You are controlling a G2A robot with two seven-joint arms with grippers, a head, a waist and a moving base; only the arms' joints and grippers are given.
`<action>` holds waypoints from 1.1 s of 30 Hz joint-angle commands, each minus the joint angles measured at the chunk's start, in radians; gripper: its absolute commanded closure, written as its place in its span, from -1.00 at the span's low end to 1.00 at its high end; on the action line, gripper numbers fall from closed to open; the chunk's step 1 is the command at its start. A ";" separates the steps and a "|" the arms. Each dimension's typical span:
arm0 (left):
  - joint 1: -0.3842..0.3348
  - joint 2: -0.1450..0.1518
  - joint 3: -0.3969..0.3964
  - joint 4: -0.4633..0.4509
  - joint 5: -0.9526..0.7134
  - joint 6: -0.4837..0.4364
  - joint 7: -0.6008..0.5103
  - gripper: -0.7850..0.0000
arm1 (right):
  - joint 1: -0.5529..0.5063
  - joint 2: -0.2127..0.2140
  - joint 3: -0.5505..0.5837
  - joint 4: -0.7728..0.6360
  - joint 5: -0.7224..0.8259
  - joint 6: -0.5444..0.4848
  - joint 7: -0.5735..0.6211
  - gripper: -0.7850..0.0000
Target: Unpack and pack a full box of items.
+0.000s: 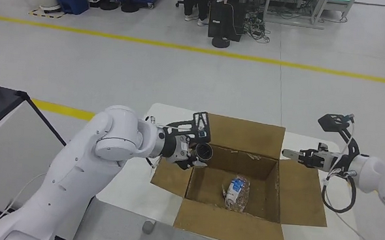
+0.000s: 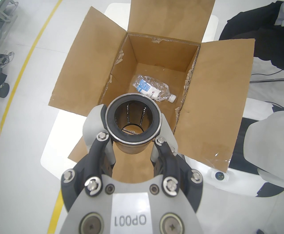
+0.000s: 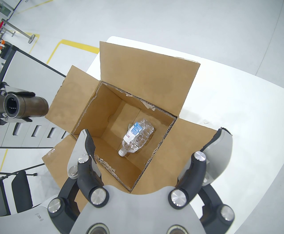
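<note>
While the left gripper [image 2: 132, 124] clamps a metal sleeve [image 2: 131, 148] over the box [image 1: 239, 156] rim, the right gripper [image 3: 153, 133] hangs wide beside it. Apparently packing; next, lower the sleeve clear of the bottle [image 1: 236, 191].

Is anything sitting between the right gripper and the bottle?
No. The right wrist view shows only the torn rim of the box and its bare cardboard floor between the open right gripper and the bottle.

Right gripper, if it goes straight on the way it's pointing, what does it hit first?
Likely the bottle on the box floor; the right gripper aims into the open box, nothing between. Depth is unclear.
</note>
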 commanded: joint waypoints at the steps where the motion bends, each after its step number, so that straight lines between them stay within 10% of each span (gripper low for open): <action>1: -0.011 -0.003 0.019 0.011 -0.004 -0.005 0.006 1.00 | 0.000 0.000 0.000 0.000 0.000 0.000 0.000 -1.00; 22: -0.009 -0.007 0.039 0.013 0.018 0.023 0.024 1.00 | 0.000 0.000 0.000 0.000 0.000 0.000 0.000 -1.00; 33: -0.244 -0.112 0.315 0.247 -0.043 -0.005 0.098 1.00 | 0.000 0.000 0.000 0.000 0.000 0.000 0.000 -1.00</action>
